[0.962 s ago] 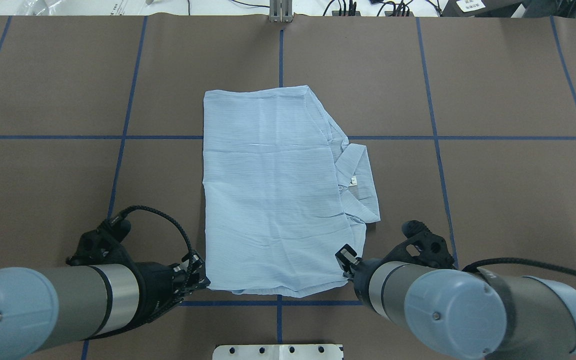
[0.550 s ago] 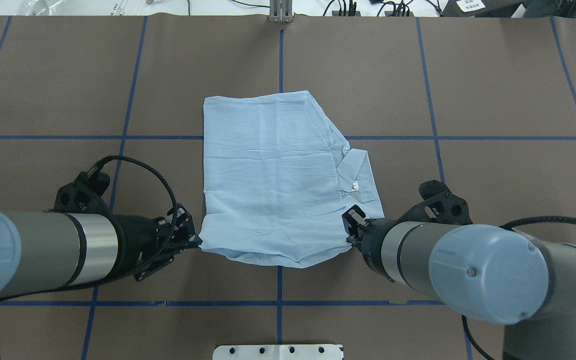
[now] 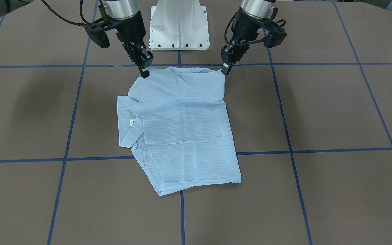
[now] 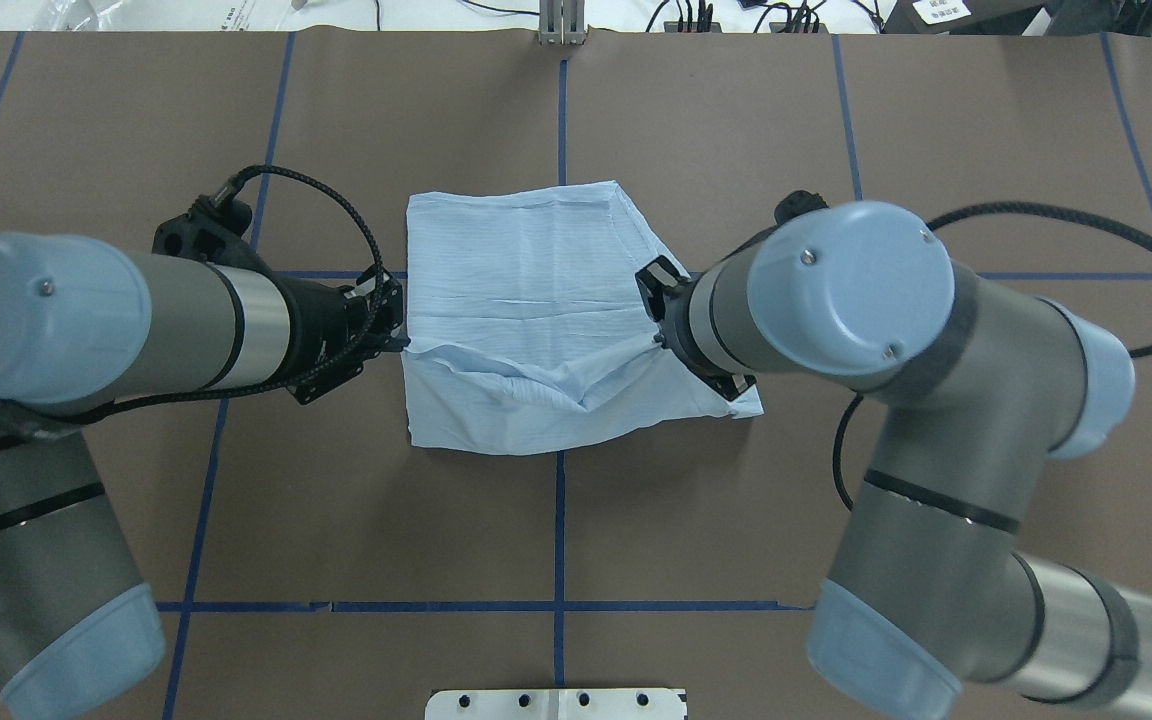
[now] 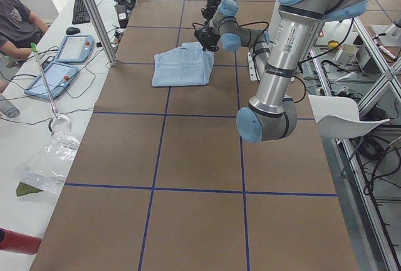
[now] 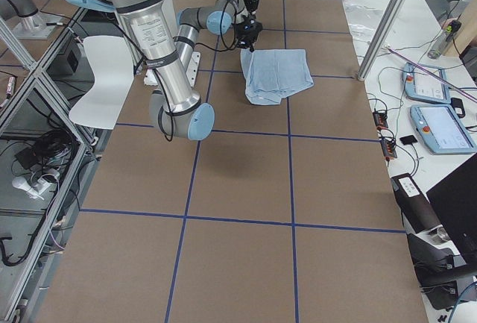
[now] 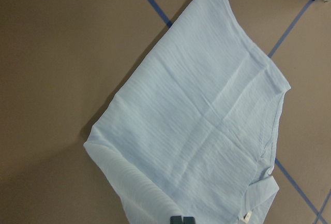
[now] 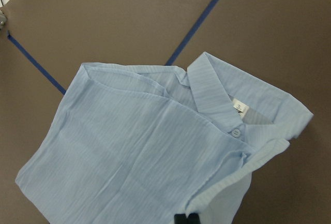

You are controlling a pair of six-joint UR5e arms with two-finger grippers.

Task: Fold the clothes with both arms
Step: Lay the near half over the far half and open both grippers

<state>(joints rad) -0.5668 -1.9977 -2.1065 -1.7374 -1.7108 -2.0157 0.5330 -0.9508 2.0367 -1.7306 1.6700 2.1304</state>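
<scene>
The pale-blue striped shirt (image 4: 526, 270) lies folded in the table's middle, collar (image 8: 243, 105) toward the robot's right. My left gripper (image 4: 399, 338) is shut on the near hem's left corner. My right gripper (image 4: 658, 322) is shut on its right corner. Both hold the hem lifted over the shirt's middle, so the cloth sags between them. In the front-facing view the left gripper (image 3: 225, 70) and the right gripper (image 3: 145, 73) pinch the raised edge of the shirt (image 3: 182, 129). Each wrist view looks down on the shirt (image 7: 207, 120) (image 8: 145, 146).
The brown table (image 4: 836, 150) carries a grid of blue tape lines. The white pedestal base (image 3: 179, 23) stands at the robot's edge. Beyond the far edge are cables, tablets (image 6: 440, 125) and a seated person (image 5: 15, 20).
Both grippers have lifted the near hem and carried it away from the robot, over the shirt. The shirt's near half now doubles back, and both arms reach further over the table.
</scene>
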